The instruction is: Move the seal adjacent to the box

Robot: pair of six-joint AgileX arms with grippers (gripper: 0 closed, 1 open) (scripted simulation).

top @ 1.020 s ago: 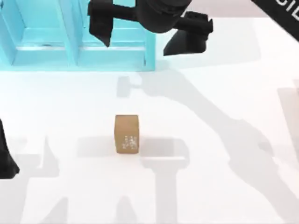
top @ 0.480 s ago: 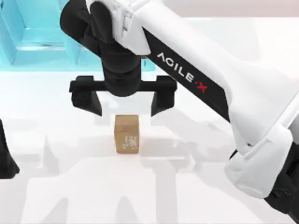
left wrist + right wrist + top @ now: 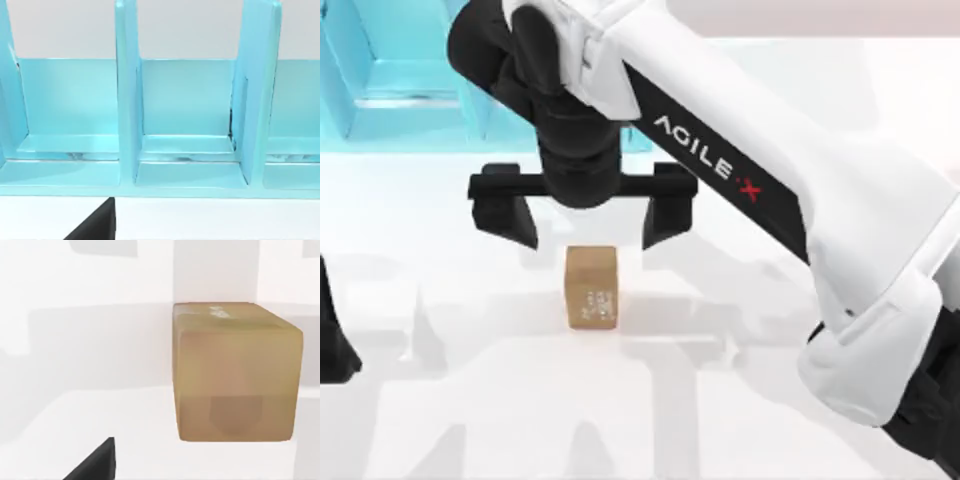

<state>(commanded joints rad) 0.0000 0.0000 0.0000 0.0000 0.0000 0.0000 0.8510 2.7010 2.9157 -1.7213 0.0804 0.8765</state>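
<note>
White table [image 3: 470,420] fills the scene, with a pale blue box [image 3: 410,70] divided into open compartments along the far edge at the left. The seal [image 3: 591,288], a small tan-brown block with whitish speckles on one face, stands upright near the middle of the table, well apart from the box. The right arm reaches in from the right, and its hand [image 3: 585,220] hangs just beyond the seal on the box side, its two dark fingers spread wide and grasping nothing. To do this step well, the hand should likely centre over the block, so that a finger passes each side, before descending and clenching. The left hand [image 3: 332,340] sits parked at the left edge, cut off, so I cannot tell its state. The box's far side is cut off too.
</note>
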